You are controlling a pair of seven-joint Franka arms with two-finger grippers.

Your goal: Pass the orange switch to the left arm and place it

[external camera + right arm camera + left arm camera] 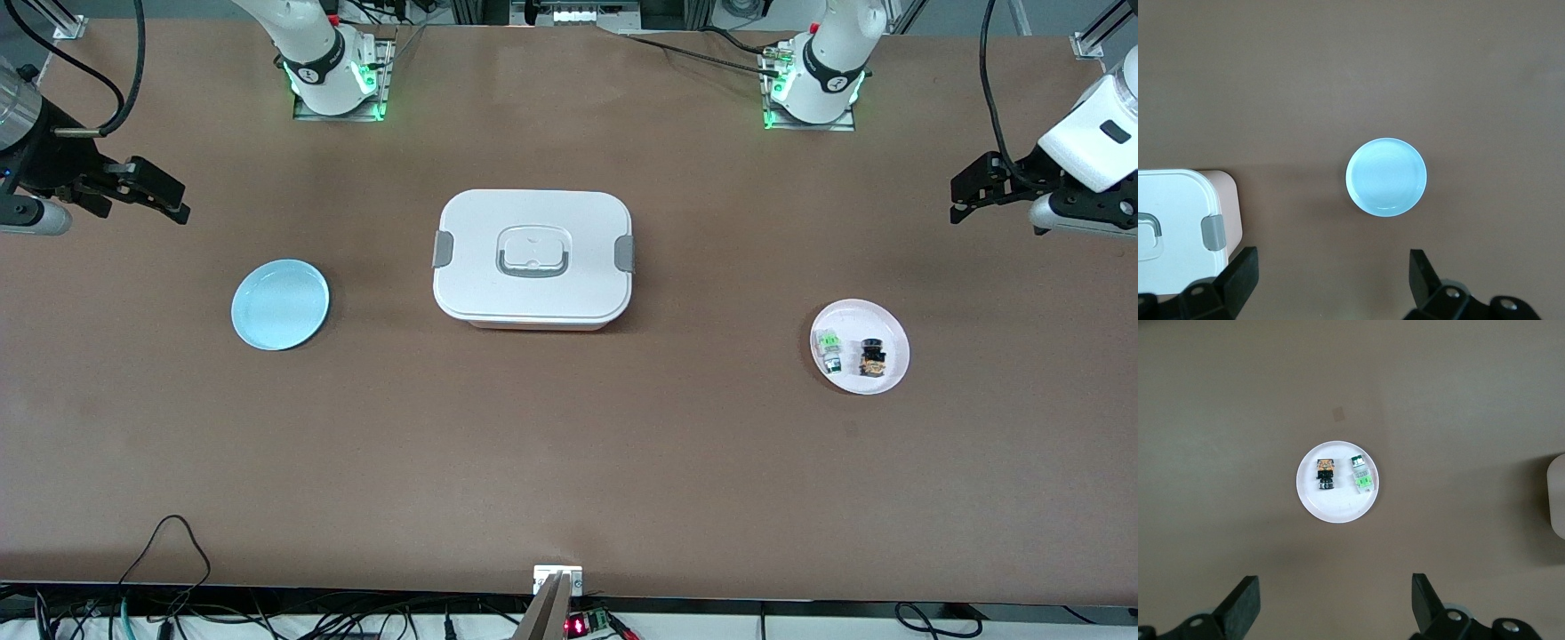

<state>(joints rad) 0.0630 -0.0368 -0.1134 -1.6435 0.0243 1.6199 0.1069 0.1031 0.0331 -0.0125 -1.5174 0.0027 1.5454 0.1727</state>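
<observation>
The orange switch (874, 358) lies on a small white plate (861, 313) toward the left arm's end of the table, beside a green and white switch (829, 350). The left wrist view shows the orange switch (1325, 473) on the plate (1338, 508). My left gripper (956, 203) is open and empty over bare table at that end, apart from the plate; it also shows in the left wrist view (1336, 600). My right gripper (182, 206) is open and empty over bare table at the right arm's end; it also shows in the right wrist view (1331, 277). The white box (532, 258) stands mid-table with its lid on.
An empty light blue plate (280, 304) lies toward the right arm's end, also in the right wrist view (1386, 177). The box's corner with a grey latch shows there (1178, 227). Cables run along the table edge nearest the front camera.
</observation>
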